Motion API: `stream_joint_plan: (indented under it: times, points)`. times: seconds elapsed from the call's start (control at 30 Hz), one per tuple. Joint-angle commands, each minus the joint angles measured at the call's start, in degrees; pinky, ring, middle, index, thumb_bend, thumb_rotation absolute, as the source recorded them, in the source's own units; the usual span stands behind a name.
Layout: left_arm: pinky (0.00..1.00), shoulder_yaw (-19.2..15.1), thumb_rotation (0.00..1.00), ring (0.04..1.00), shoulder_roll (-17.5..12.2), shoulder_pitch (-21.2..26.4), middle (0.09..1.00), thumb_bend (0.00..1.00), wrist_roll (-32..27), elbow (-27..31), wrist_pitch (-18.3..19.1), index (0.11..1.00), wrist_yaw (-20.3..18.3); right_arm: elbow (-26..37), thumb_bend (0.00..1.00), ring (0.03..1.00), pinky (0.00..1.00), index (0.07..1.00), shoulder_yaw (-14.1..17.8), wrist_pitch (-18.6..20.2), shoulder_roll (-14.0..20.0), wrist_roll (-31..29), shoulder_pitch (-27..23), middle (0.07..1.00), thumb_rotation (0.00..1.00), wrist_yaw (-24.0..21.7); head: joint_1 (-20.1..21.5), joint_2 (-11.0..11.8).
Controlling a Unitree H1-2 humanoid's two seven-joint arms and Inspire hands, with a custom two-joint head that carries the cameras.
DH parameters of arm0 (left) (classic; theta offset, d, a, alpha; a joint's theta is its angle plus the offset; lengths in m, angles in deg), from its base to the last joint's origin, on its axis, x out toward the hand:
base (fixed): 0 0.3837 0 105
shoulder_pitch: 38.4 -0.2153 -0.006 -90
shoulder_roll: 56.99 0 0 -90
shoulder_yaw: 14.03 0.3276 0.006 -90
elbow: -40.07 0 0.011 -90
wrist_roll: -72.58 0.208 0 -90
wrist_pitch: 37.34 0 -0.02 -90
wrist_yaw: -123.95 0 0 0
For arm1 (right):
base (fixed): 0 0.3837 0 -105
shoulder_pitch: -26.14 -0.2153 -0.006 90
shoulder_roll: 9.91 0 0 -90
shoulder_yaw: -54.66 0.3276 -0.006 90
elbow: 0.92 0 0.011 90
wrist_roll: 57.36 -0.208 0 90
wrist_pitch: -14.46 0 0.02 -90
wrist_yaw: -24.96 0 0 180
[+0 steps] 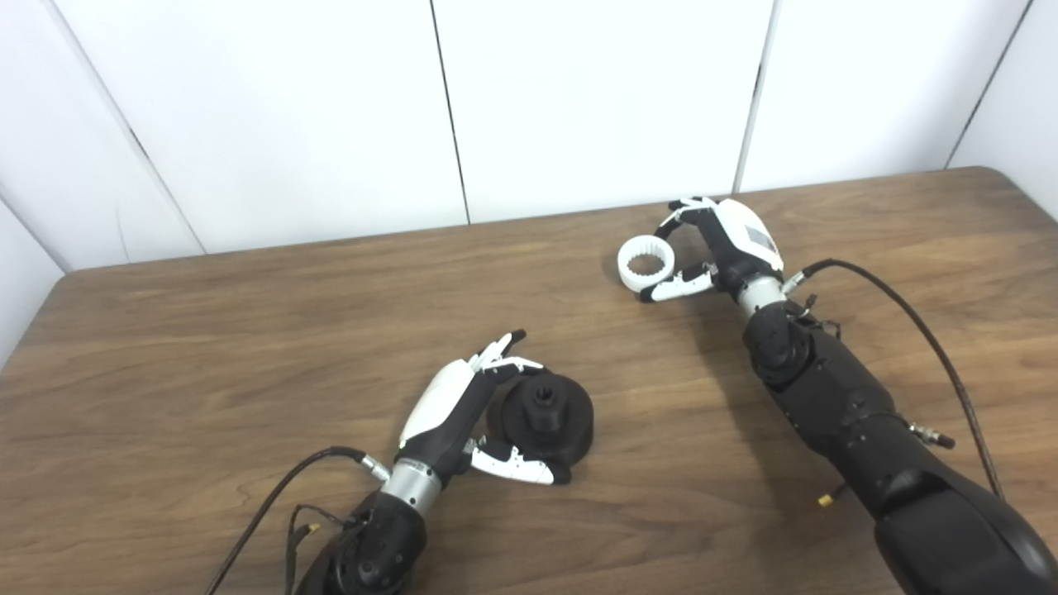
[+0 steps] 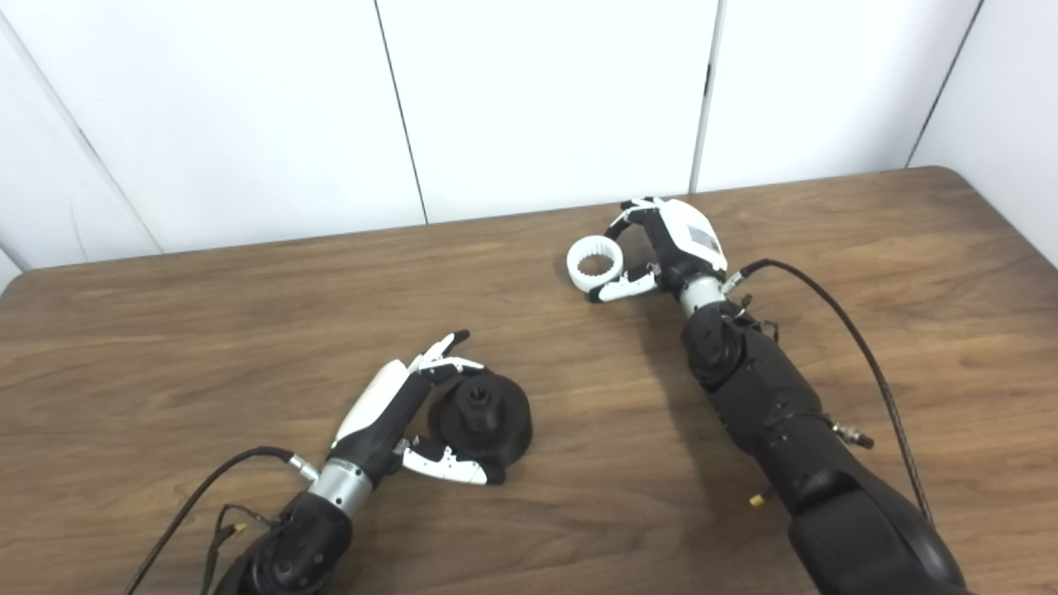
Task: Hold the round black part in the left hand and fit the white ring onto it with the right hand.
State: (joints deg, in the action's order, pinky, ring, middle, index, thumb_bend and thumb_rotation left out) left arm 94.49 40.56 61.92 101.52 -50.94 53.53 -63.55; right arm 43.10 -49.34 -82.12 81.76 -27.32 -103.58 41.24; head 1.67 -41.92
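The round black part (image 1: 545, 417) lies on the wooden table (image 1: 207, 347), a raised hub with a socket at its centre. My left hand (image 1: 463, 413) is open around its left side: the fingers curve over the far rim and the thumb reaches along the near rim. Whether they touch it I cannot tell. The white ring (image 1: 645, 264), toothed on the inside, rests on the table farther back. My right hand (image 1: 723, 248) is partly closed around the ring, fingers arched past its far side and thumb at its near edge.
Black cables (image 1: 273, 496) trail from both wrists, one looping right of the right forearm (image 1: 926, 330), one left of the left forearm. White wall panels (image 1: 595, 99) stand directly behind the table's far edge.
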Motion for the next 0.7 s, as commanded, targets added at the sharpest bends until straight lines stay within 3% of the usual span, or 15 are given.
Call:
stream_joint_plan:
  times: [0.0, 0.23, 0.67]
  points:
    - [1.0, -0.3, 0.25, 1.0, -0.4, 1.2, 1.0, 0.96, 0.0, 1.6, -0.5, 0.641, 0.1, 1.4, 0.52, 0.938, 1.0, 0.483, 0.2, -0.7, 0.6, 0.6, -1.8, 0.854, 0.14, 1.4, 0.0, -0.1]
    - [1.0, -0.4, 0.24, 1.0, -0.4, 1.2, 1.0, 0.96, -0.1, 1.4, -0.6, 0.639, 0.2, 2.2, 0.52, 0.936, 1.0, 0.483, 0.8, -1.1, 0.6, -0.1, -1.2, 0.85, 0.14, 1.6, -0.1, -0.1]
    - [1.0, -0.7, 0.23, 1.0, -0.5, 1.7, 1.0, 0.96, -0.1, 0.7, -0.8, 0.637, 0.5, 11.8, 0.52, 0.952, 1.0, 0.483, 3.4, 0.2, 0.2, -2.4, 2.0, 0.851, 0.14, -0.8, -0.1, 0.0]
